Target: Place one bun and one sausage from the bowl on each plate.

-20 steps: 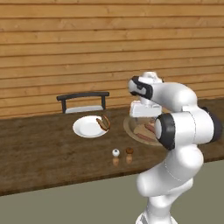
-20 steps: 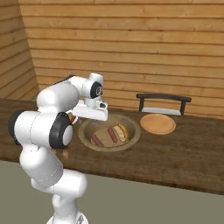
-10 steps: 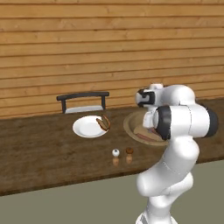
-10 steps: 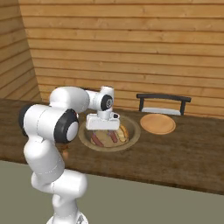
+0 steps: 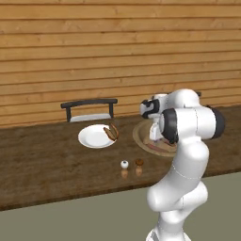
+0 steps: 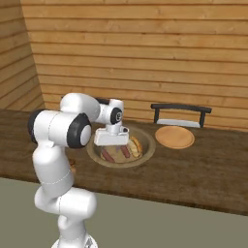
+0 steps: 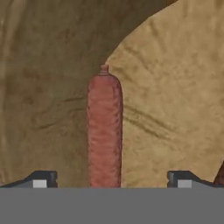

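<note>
The tan bowl [image 6: 147,151] holds two reddish-brown sausages [image 6: 125,152] and a bun [image 6: 136,145]. My gripper [image 6: 112,144] is down inside the bowl [image 5: 138,135], open. In the hand view its fingertips [image 7: 42,179] stand on either side of one sausage [image 7: 104,131] lying on the bowl's floor [image 7: 175,96], without touching it. Left of the bowl, a white plate [image 5: 92,137] carries only a bun. A second round plate [image 6: 174,137], tan-orange in the right base view, lies bare to the bowl's right. The gripper [image 5: 154,137] is partly hidden by my arm.
Two small shakers [image 5: 124,164] [image 5: 139,162] stand near the counter's front edge, in front of the bowl. A dark-backed chair [image 5: 89,108] stands behind the white plate and another [image 6: 181,114] behind the tan-orange one. A wooden wall backs the counter.
The hand has swung from the bowl's left side to over the bowl and come down into it. The plates, bowl and shakers have not moved.
</note>
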Available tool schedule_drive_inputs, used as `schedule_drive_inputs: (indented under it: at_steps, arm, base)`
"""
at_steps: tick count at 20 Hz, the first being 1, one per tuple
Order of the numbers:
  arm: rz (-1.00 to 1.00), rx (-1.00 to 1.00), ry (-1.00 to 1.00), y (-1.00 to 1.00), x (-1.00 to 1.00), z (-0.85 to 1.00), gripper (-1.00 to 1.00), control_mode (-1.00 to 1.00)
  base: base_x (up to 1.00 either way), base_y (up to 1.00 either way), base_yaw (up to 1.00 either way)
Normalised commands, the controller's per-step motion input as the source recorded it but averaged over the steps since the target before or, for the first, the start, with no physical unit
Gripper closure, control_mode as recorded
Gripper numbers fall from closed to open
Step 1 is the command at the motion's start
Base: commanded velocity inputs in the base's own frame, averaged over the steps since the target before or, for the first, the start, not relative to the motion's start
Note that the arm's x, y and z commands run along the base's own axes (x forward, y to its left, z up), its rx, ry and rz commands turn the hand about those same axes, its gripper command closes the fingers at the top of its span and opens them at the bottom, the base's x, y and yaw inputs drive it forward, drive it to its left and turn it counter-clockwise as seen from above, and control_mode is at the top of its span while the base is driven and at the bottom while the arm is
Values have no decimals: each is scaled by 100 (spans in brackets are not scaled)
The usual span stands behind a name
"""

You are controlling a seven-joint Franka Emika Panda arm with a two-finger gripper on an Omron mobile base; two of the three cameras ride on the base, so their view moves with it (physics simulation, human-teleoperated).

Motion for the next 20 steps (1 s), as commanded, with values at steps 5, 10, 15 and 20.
schedule_drive_inputs:
  at_steps: [5,10,15,20]
  arm:
    - [0,9,8,5,0,-49,-100,-100]
    - [0,8,0,8,-22,-54,-100,-100]
    - [0,8,5,50,-70,-69,-100,-100]
    - [0,8,7,13,-46,-99,-100,-100]
  base:
    - [0,0,0]
    - [0,0,0]
    - [0,0,0]
    - [0,0,0]
